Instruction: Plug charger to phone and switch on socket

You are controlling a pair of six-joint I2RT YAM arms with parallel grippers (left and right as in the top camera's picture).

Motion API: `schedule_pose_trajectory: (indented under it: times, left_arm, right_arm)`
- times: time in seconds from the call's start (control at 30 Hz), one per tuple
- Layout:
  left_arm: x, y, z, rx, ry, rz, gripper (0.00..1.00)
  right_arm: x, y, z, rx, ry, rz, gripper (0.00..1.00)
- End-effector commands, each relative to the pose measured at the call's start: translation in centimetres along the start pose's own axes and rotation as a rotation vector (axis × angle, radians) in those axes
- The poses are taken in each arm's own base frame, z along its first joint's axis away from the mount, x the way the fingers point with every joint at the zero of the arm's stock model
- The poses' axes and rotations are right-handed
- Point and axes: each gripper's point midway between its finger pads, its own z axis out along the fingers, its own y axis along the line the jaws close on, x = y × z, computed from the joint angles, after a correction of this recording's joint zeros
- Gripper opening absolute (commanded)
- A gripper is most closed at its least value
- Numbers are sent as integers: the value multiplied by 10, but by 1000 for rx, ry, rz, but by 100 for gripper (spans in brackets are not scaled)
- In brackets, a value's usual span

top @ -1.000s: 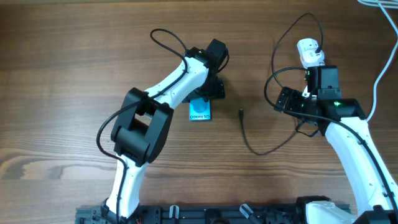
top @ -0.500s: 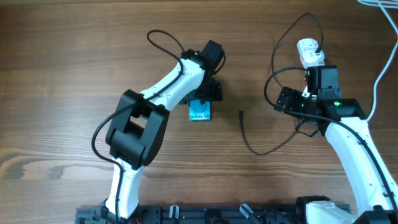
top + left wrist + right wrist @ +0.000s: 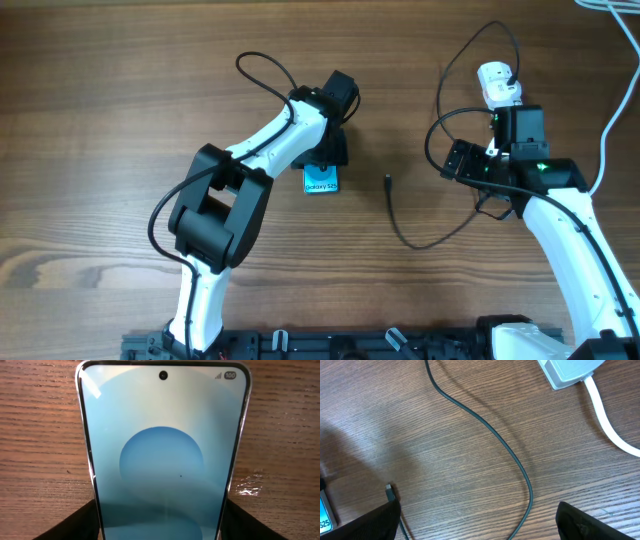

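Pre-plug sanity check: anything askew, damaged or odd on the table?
Nothing stands out. The phone lies flat, screen lit and uncracked, with the left hand closed on its long edges. The charger's plug tip lies loose on the table, not in the phone. The socket looks intact where visible.

1. Brown wood-grain desk fills every view; no walls or floor visible.
2. Even light, soft shadows on the wood.
3. Small bright glare patch on the desk, left wrist view.
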Motion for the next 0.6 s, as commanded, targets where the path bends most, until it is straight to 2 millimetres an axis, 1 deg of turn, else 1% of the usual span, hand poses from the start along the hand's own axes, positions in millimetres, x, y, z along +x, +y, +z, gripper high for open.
schedule_pose_trajectory:
  times: [0.0, 0.13, 0.2, 0.27, 0.47, 0.57]
  left_arm:
    - [11, 4, 17, -9, 48, 1, 60]
    - [8, 2, 15, 0, 43, 0, 62]
    - [7, -2, 11, 19, 48, 0, 62]
    - [5, -3, 4, 18, 47, -1, 61]
    - [4, -3, -12, 18, 49, -3, 61]
    - [0, -1, -24, 30, 32, -19, 60]
  right_arm:
    - [-5, -2, -1, 14, -15, 15, 100]
    - [-5, -2, -1, 14, -15, 14, 100]
    - [-5, -2, -1, 14, -15, 14, 100]
    - [-5, -2, -1, 14, -15, 15, 100]
    - [-5, -2, -1, 14, -15, 14, 100]
    - [-5, -2, -1, 14, -15, 14, 100]
